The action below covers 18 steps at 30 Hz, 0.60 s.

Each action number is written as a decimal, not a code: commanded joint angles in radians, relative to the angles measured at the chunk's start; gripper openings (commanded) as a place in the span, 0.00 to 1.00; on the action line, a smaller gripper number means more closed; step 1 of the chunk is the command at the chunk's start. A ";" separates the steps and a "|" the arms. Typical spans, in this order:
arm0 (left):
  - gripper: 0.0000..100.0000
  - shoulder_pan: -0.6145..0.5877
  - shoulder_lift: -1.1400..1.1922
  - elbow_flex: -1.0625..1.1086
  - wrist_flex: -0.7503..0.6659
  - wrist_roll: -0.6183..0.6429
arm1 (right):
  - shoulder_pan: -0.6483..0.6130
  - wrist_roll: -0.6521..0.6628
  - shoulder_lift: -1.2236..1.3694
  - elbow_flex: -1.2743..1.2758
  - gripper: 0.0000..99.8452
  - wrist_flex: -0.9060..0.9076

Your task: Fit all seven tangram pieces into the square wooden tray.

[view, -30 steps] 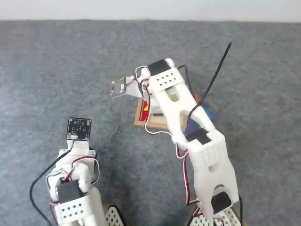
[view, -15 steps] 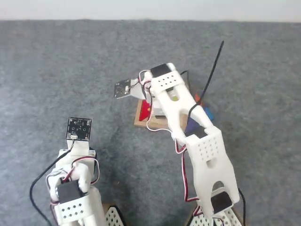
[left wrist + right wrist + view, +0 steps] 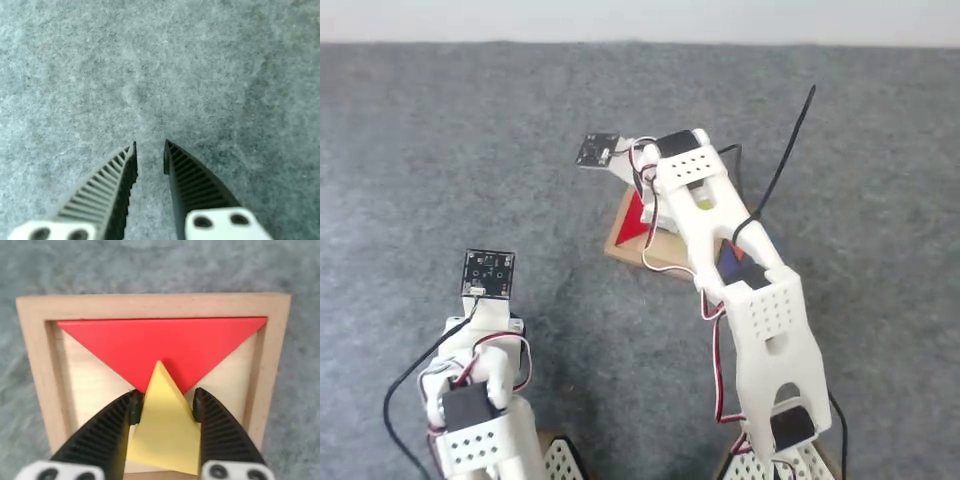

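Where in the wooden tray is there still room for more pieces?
Two bare wood patches, one either side of the yellow triangle, between the red triangle and the side walls of the tray. The middle is crowded: the right gripper holds the yellow triangle there.

High view, centre: right arm (image 3: 720,230) covers most of wooden tray (image 3: 618,245); red triangle (image 3: 635,225) only partly seen. Blue piece (image 3: 728,265) under arm, shape untellable. Right wrist view: yellow triangle (image 3: 162,435) flanks hidden behind right gripper (image 3: 163,405).
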 commanded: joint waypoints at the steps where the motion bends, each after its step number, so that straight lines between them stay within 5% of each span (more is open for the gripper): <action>1: 0.09 -0.005 -0.012 -0.007 0.006 -0.009 | 0.028 -0.025 -0.087 -0.072 0.11 -0.022; 8: 0.09 -0.005 -0.012 -0.007 0.006 -0.009 | 0.035 -0.025 -0.091 -0.107 0.13 -0.013; 18: 0.09 -0.005 -0.012 -0.007 0.006 -0.009 | 0.056 -0.025 -0.093 -0.146 0.42 -0.007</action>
